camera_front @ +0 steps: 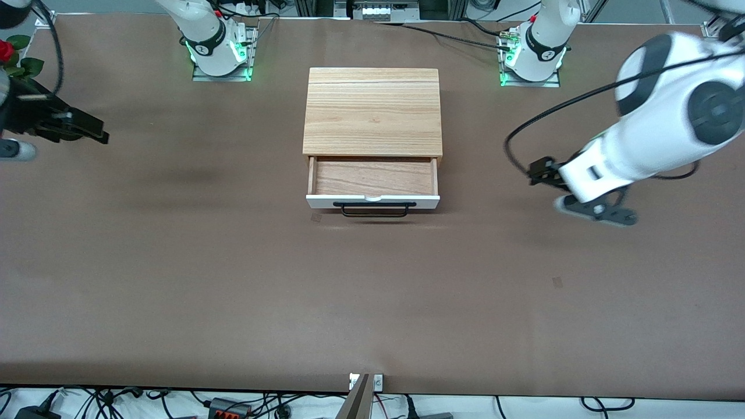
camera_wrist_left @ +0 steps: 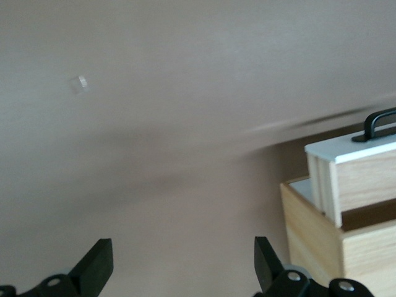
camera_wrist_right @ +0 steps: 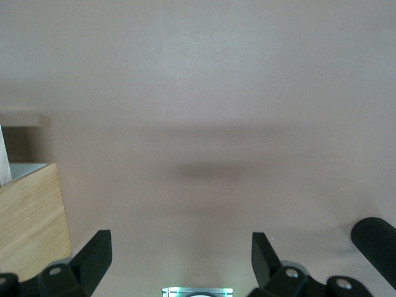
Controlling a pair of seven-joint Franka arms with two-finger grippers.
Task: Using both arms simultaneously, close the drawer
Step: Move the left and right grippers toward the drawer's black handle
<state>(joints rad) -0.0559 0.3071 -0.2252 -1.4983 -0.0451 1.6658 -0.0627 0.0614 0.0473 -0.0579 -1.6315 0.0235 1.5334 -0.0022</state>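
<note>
The drawer [camera_front: 373,185] is pulled partway out of the oak box [camera_front: 373,112] at mid-bench, its white front panel and black bar handle [camera_front: 373,208] facing the front camera, the reddish tray floor bare. It is the nearest thing of the task to that camera; both hands are off toward the ends of the bench [camera_front: 233,291], well apart from it and touching nothing.

The left hand [camera_front: 599,210] hangs high over bare bench toward the left arm's end, level with the drawer front but well away from it. In the left wrist view its fingers [camera_wrist_left: 99,266] are spread wide with nothing between them, and the drawer's white panel [camera_wrist_left: 352,151] and handle show off to one side.

The right hand [camera_front: 64,125] is over the right arm's end of the bench, well apart from the box. Its fingers [camera_wrist_right: 96,257] are likewise spread and empty, and only a corner of the oak box [camera_wrist_right: 28,216] shows in the right wrist view.

The step in hand looks to be the approach. To do it well, I judge each hand should come in to the white panel, one toward each end of it and clear of the handle. Both should touch together and push evenly toward the box, since an uneven push may skew and jam the tray
</note>
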